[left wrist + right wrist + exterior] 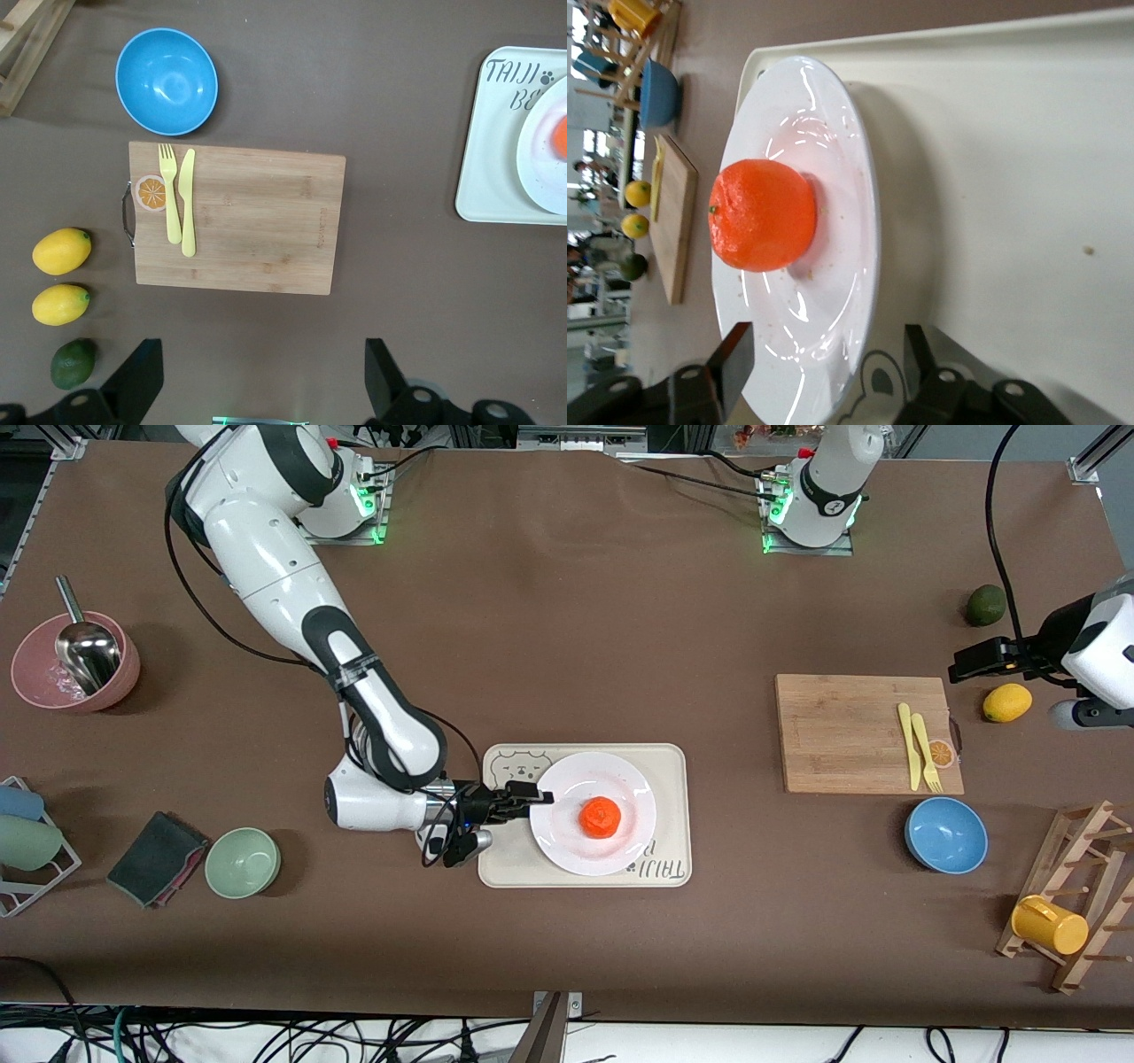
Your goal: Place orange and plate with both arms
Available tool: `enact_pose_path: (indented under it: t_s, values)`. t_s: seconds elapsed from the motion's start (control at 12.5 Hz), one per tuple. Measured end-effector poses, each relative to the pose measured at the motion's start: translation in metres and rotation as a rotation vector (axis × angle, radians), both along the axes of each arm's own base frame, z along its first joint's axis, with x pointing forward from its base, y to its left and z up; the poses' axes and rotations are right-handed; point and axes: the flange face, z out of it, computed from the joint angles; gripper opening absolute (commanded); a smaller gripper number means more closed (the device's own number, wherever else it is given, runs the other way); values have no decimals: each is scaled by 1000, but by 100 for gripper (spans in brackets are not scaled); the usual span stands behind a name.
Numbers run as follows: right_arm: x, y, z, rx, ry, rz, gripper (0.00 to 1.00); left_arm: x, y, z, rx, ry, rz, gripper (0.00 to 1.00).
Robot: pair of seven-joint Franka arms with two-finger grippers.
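While the orange (600,817) sits centred on the plate (634,783) in the cream tray (673,868), the right gripper (537,794), fingers apart, straddles the plate's rim toward the right arm's end; left gripper (264,379), spread wide, waits over the desk (567,646) by the cutting board (842,731).

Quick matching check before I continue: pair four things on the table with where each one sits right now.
Things:
1. small round orange fruit
2. round white glossy plate
3. yellow plastic fork
4. metal scoop

Places:
A. in the pink bowl
B. on the cream rectangular tray
C. on the wooden cutting board
D. on the white plate

Pairs: 1-D, 2-B, 3-C, 4-A
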Motion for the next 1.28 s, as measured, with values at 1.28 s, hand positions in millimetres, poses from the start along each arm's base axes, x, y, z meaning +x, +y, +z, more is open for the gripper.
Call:
enact_pose_path:
  t_s: [1.28]
  values:
    - [4, -138, 279, -957, -201, 373, 100, 0, -1, 0, -1, 0, -2, 100]
